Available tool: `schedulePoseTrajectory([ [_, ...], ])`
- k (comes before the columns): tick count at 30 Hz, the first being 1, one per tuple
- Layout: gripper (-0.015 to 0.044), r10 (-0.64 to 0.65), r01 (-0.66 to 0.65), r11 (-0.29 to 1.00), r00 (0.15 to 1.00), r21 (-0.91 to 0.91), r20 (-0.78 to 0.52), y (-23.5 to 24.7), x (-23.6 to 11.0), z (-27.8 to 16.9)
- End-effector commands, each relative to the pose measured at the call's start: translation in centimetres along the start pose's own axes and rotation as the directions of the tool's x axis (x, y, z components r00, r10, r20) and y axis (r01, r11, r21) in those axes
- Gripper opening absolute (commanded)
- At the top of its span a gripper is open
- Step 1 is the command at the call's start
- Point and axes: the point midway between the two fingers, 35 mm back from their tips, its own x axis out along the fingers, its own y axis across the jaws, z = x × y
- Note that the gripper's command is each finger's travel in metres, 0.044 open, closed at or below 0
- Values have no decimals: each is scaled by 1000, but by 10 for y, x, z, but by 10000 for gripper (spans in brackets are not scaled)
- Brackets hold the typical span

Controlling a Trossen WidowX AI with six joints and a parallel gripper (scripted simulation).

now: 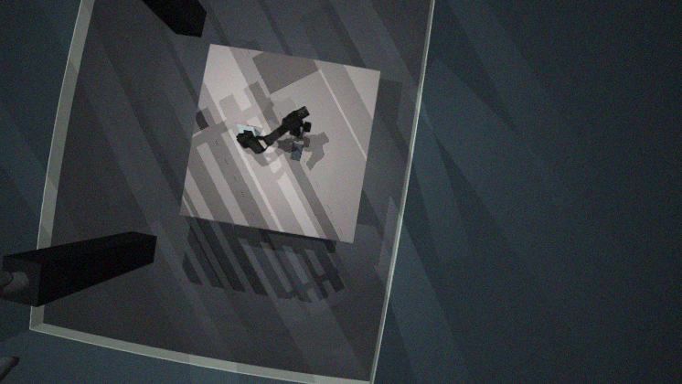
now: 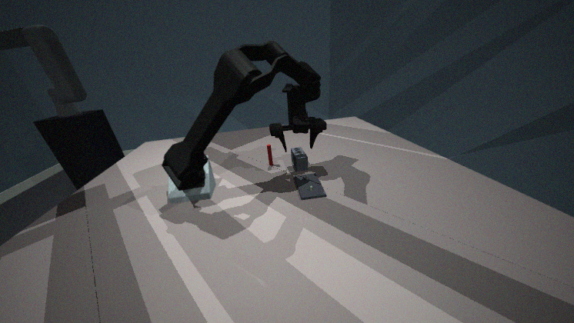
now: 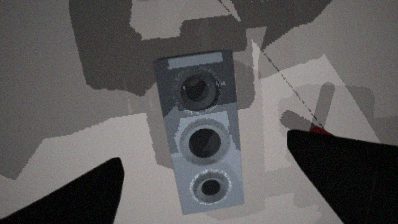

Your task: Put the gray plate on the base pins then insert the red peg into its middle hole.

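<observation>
The gray plate [image 2: 299, 161] [image 3: 233, 175], a thick block with three holes in its top, stands on the table. The dark flat base [image 2: 315, 194] [image 1: 296, 152] lies beside it, nearer the exterior camera; one pale pin [image 2: 311, 188] shows clearly and the other is hard to make out in shadow. The red peg [image 2: 269, 154] stands upright left of the plate; in the wrist view only a bit of the red peg [image 3: 319, 131] shows past the right finger. My gripper [image 2: 298, 149] [image 3: 206, 152] is open and empty, pointing down above the plate, fingers to either side of it.
My arm's pale mount [image 2: 190, 195] is on the table [image 2: 341, 256] [image 1: 334, 190], left of the parts in the exterior view. A dark pedestal [image 2: 82, 146] with another arm stands beyond the table's left edge. Striped shadows cross the tabletop.
</observation>
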Motion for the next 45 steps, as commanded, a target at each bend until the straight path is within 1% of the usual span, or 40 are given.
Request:
schedulePoseTrajectory([
  [1,440,3,-3,1000,1000,-7,5,0,7,0],
  [31,440,3,-3,1000,1000,-6,8,-1,52,2],
  [44,99,3,-3,1000,1000,-6,8,-1,52,2],
  [45,92,3,-3,1000,1000,-6,8,-1,52,2],
])
